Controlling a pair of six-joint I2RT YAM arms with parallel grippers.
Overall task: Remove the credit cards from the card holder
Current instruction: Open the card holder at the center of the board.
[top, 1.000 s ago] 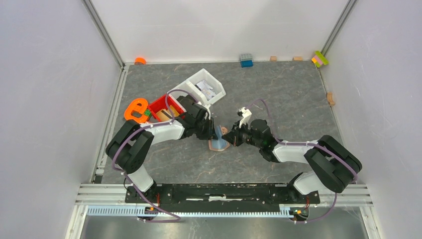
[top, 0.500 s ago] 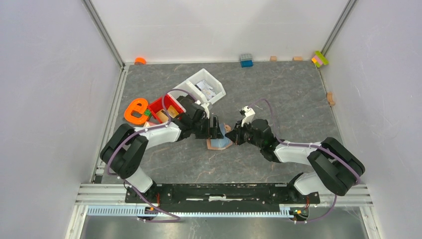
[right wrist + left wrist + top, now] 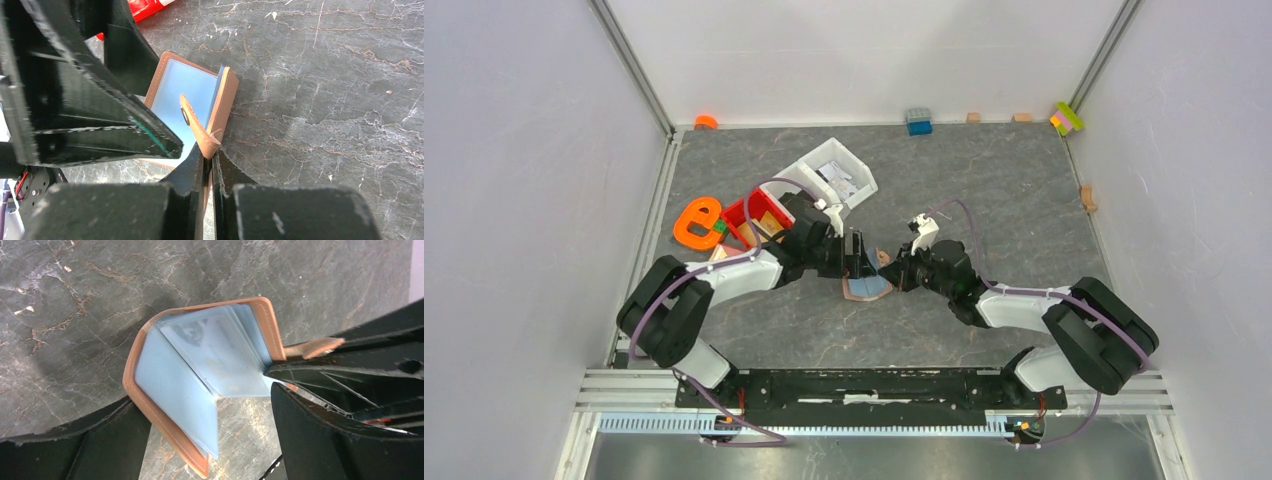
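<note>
Near the middle of the surface (image 3: 984, 190), the card holder (image 3: 865, 287) sits half open between both arms, the right tool (image 3: 209, 150) pinching its little tab (image 3: 197, 127), while the left tool (image 3: 854, 258), spread wide around it, is nearer the blue card (image 3: 217, 352) inside.

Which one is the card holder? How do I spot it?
Look at the middle of the dark grey table, where the left gripper and right gripper meet. The card holder sits between them, a small tan-brown folding wallet held open. Unlike the red bin nearby, it is brown with pale blue inside.
</note>
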